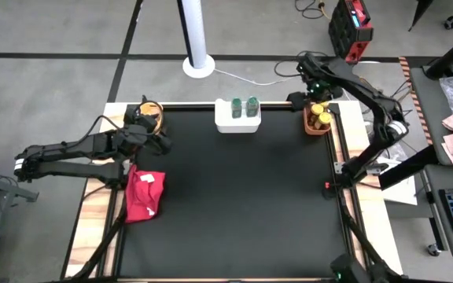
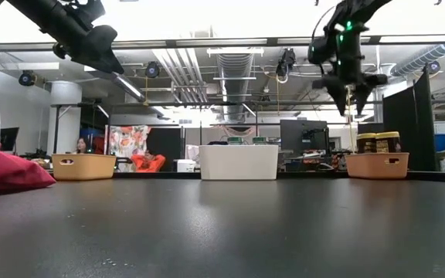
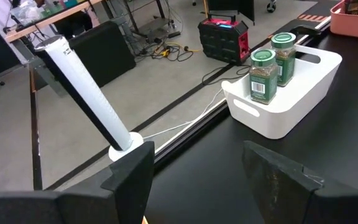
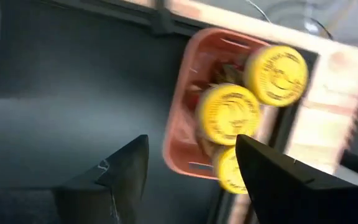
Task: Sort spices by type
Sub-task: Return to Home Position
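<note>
Two green-lidded spice jars (image 3: 272, 65) stand in the white tray (image 1: 237, 118) at the table's far edge. Three yellow-lidded jars (image 4: 229, 112) stand in the orange tray (image 1: 318, 124) at the far right. My right gripper (image 4: 191, 149) hovers open and empty above that orange tray, seen raised in the low view (image 2: 346, 77). My left gripper (image 3: 197, 162) is open and empty, up over the yellow tray (image 1: 149, 114) at the far left, facing the white tray. What the yellow tray holds is hidden by the left arm.
A red cloth (image 1: 144, 195) lies at the table's left edge, near the left arm. The black mat (image 1: 234, 204) spreads between the trays and the near edge. A white pole (image 1: 197, 39) stands beyond the far edge.
</note>
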Available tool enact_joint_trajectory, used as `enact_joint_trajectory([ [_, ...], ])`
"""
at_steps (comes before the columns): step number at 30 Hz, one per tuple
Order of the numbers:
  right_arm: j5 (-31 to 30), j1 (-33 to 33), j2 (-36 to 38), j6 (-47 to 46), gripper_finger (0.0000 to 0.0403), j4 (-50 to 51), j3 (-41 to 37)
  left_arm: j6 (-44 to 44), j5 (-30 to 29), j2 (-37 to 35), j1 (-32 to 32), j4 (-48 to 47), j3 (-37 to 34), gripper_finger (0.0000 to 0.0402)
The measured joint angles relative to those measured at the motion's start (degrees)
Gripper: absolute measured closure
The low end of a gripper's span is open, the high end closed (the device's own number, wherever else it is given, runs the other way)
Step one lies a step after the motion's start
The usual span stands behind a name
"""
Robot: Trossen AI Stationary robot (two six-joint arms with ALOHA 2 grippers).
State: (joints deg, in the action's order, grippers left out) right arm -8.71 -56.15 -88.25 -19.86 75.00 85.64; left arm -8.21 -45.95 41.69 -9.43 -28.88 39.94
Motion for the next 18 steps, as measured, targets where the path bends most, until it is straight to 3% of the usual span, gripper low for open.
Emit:
enact_joint_trajectory([
  [4, 1.17, 6.44, 4.83, 2.25, 0.0177, -5.83, -0.84, 0.43, 5.90, -0.06, 0.74, 3.20, -1.07, 0.0175],
  [8, 1.28, 19.05, 12.18, 7.74, 0.0177, -20.49, -5.54, 7.50, 22.57, -0.79, 4.36, 21.84, -8.03, 0.0175],
  [12, 0.96, 35.79, 20.46, 11.99, 0.0180, -37.83, -14.19, 10.76, 37.01, -1.32, 8.52, 39.22, -14.80, 0.0175],
  [14, -2.06, 44.54, 24.02, 13.42, 0.0184, -48.86, -19.93, 10.73, 38.67, -0.93, 9.97, 42.68, -17.10, 0.0175],
  [18, -10.66, 57.92, 29.95, 20.00, 0.0193, -68.61, -30.82, 11.57, 32.40, -1.24, 11.50, 44.10, -18.64, 0.0175],
])
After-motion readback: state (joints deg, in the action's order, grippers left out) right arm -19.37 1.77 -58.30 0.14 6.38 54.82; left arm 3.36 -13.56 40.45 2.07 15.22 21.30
